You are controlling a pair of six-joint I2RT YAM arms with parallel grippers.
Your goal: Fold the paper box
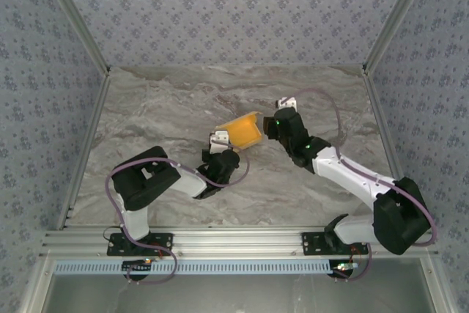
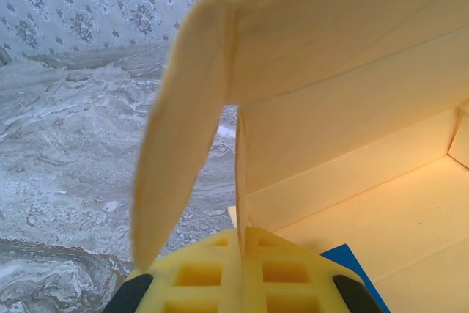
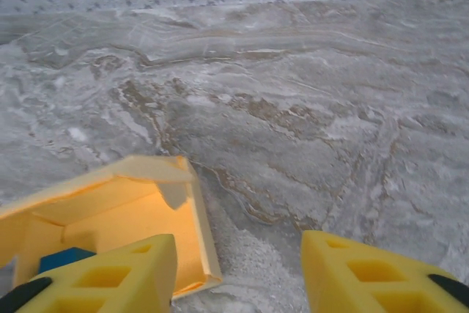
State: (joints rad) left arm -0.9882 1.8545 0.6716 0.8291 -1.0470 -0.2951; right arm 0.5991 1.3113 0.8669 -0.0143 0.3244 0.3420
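The paper box [image 1: 243, 130] is a half-formed yellow-orange tray at the middle of the table, with its walls standing. My left gripper [image 1: 220, 143] is at the box's near-left side. In the left wrist view its yellow fingers [image 2: 198, 276] are shut on a thin upright wall of the paper box [image 2: 352, 144], and a loose flap [image 2: 183, 130] curves over to the left. My right gripper [image 1: 272, 124] is just right of the box. It [image 3: 238, 273] stands open, its fingers clear of the paper box's [image 3: 132, 218] right wall, with nothing gripped.
A small blue block [image 3: 64, 258] lies inside the box, and its corner [image 2: 350, 267] shows beside my left fingers. The marble tabletop [image 1: 161, 108] spreads around the box, with patterned walls on three sides.
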